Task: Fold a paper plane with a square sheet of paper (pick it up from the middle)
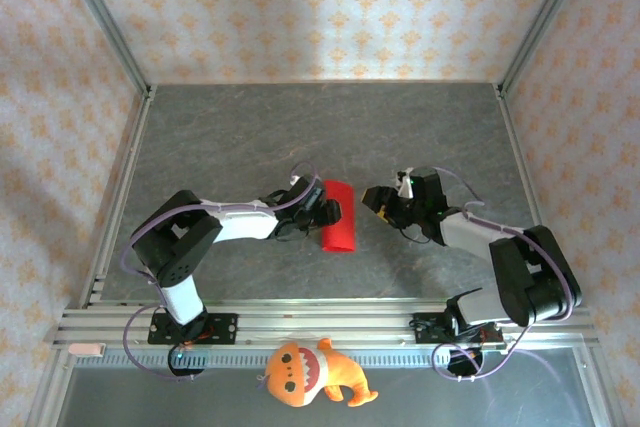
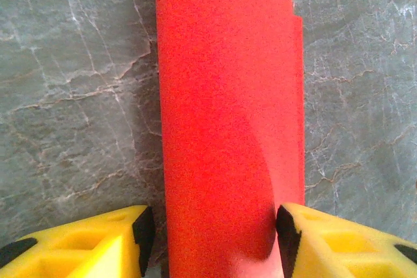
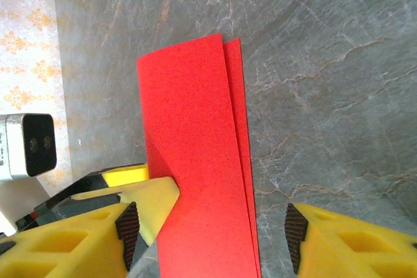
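The square sheet of paper (image 1: 338, 217) is bright red and folded over into a tall strip lying on the grey table (image 1: 250, 137) between the two arms. My left gripper (image 1: 328, 210) is at its left edge and my right gripper (image 1: 372, 199) just to its right. In the left wrist view the paper (image 2: 228, 109) runs between the yellow fingers of the left gripper (image 2: 214, 232), which is open: the right pad touches the bulging fold and the left pad stands apart. In the right wrist view the paper (image 3: 192, 141) shows two layers. The right gripper (image 3: 210, 236) is open and clear of it.
A yellow finger of the left gripper (image 3: 153, 203) presses the paper's far side in the right wrist view. An orange plush toy (image 1: 310, 372) lies beyond the near rail (image 1: 320, 322), between the arm bases. Patterned walls enclose the table on three sides.
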Robot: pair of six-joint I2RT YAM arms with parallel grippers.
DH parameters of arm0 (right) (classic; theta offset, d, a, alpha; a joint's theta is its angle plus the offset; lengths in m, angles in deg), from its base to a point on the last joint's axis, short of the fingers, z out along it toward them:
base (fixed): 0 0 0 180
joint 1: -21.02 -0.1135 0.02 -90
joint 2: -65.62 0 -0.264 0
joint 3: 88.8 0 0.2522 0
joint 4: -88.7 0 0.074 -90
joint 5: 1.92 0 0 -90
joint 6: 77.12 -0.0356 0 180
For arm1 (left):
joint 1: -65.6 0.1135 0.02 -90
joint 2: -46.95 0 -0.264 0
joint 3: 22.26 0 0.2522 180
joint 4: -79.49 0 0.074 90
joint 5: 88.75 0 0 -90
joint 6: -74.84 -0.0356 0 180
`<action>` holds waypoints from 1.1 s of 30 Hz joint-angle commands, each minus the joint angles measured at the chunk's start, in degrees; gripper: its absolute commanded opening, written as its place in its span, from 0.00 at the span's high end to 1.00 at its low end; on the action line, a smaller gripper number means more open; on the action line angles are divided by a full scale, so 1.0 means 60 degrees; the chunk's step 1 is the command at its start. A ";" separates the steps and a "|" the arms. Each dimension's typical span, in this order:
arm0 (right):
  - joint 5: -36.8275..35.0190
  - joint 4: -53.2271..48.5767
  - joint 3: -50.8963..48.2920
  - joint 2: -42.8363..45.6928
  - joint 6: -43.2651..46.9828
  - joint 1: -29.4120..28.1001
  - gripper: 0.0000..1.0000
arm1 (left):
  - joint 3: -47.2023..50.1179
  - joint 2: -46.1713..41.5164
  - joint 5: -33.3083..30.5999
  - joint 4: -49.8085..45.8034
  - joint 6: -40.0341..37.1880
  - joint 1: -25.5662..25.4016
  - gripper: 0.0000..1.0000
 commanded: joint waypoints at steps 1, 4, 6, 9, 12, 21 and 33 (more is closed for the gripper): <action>0.0149 0.0401 0.0176 -0.0133 -0.0108 -0.0160 0.37 | -0.0042 0.0012 -0.0754 -0.0882 -0.0300 0.0068 0.43; 0.0117 0.0531 0.0139 -0.0215 -0.0199 -0.0216 0.38 | -0.0083 0.0061 -0.0828 -0.0925 -0.0456 0.0069 0.43; 0.0117 0.0608 0.0104 -0.0259 -0.0250 -0.0218 0.38 | -0.0100 0.0111 -0.0682 -0.0853 -0.0746 0.0068 0.43; 0.0118 0.0611 0.0124 -0.0277 -0.0233 -0.0222 0.38 | -0.0439 0.0314 -0.0722 -0.1315 -0.1497 0.0068 0.43; 0.0083 0.0592 0.0105 -0.0299 -0.0209 -0.0220 0.38 | -0.0723 0.0553 -0.0759 -0.1725 -0.1957 0.0081 0.43; 0.0068 0.0499 0.0071 -0.0286 -0.0171 -0.0230 0.38 | -0.1240 0.1084 -0.0900 -0.2281 -0.2412 0.0084 0.43; 0.0005 0.0399 0.0086 -0.0255 -0.0086 -0.0227 0.38 | -0.1556 0.1459 -0.1087 -0.2841 -0.3038 0.0237 0.43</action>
